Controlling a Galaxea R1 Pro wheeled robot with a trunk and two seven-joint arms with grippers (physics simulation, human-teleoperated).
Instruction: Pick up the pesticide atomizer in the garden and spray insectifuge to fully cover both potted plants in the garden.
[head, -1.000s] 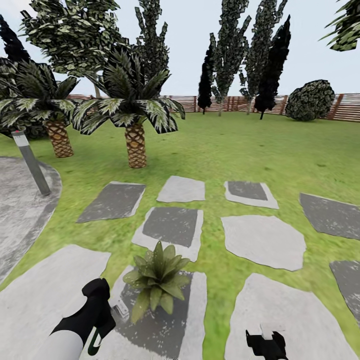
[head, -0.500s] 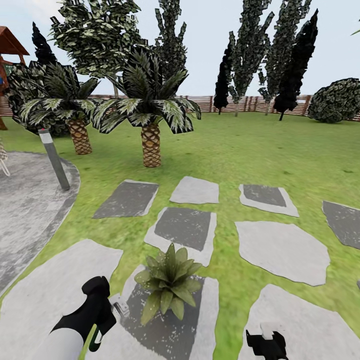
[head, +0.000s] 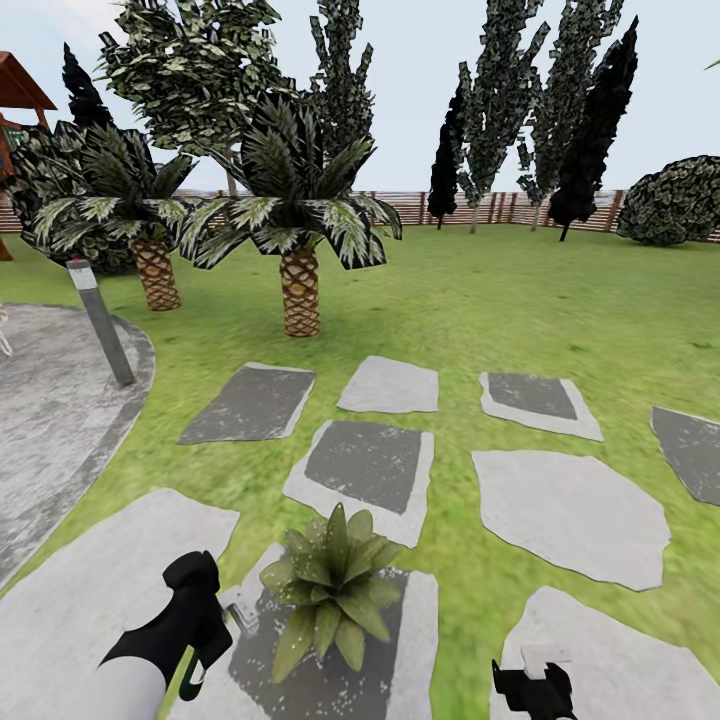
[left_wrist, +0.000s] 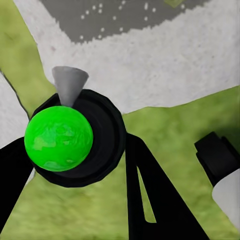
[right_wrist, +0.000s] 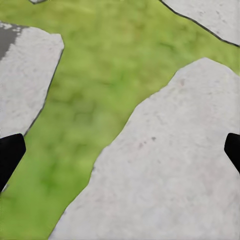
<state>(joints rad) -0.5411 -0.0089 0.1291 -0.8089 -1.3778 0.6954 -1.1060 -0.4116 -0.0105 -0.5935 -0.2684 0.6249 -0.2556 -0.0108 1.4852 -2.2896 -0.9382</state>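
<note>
Body turned left; left gripper (head: 205, 640) holds green-bodied, whitish-nozzled pesticide atomizer (left_wrist: 67, 132).

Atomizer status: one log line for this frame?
left end effector: shut on pesticide atomizer | nozzle: toward potted plant | plant: on stepping stone | right end effector: open, over paving

The left arm (head: 150, 650) has a pale grey, rounded forearm casing that ends in a glossy black wrist section with a knob-like black top. A short green mark shows on the underside of the black section; its form cannot be made out clearly. The left gripper (left_wrist: 75, 165) has flat, matte black fingers, one with a narrow slot cut through it. The right gripper (head: 533, 690) is an angular black block with a small whitish patch on top. In the right wrist view its fingertips (right_wrist: 10, 155) are plain black.
</note>
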